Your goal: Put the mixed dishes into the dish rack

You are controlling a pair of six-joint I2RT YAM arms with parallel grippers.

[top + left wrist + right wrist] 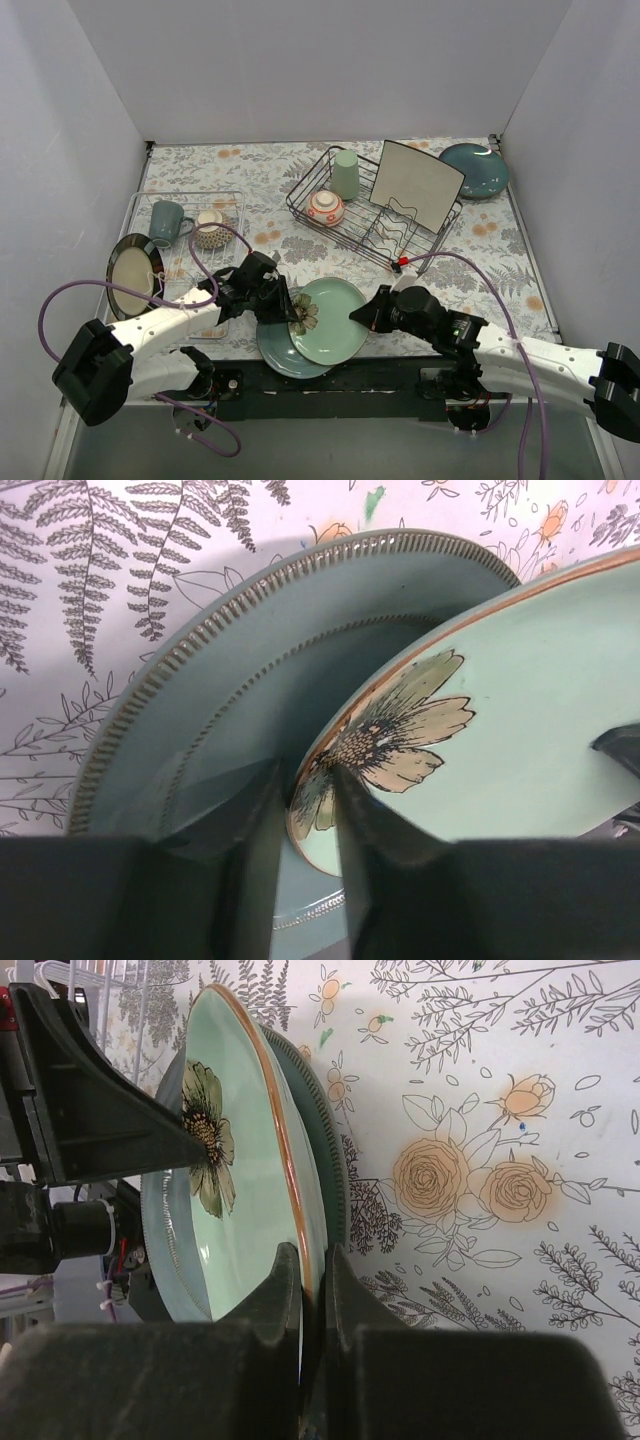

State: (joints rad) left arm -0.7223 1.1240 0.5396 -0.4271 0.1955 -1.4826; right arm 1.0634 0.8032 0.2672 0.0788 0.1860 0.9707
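A round light green plate with a flower motif (330, 320) lies tilted over a grey-blue plate (278, 355) at the near edge. My left gripper (291, 310) is opening at its left rim beside the flower (305, 780). My right gripper (360, 318) is shut on its right rim (312, 1260). The black wire dish rack (440, 240) stands behind. It holds a pale green cup (345, 175), a red-orange patterned bowl (326, 207) and a white square plate (417, 185) leaning upright.
A teal plate (473, 170) lies at the back right. On the left a pale wire tray (232, 197) holds a teal mug (167, 222) and a small patterned bowl (210, 232). A black plate with a cream centre (135, 270) leans beside it.
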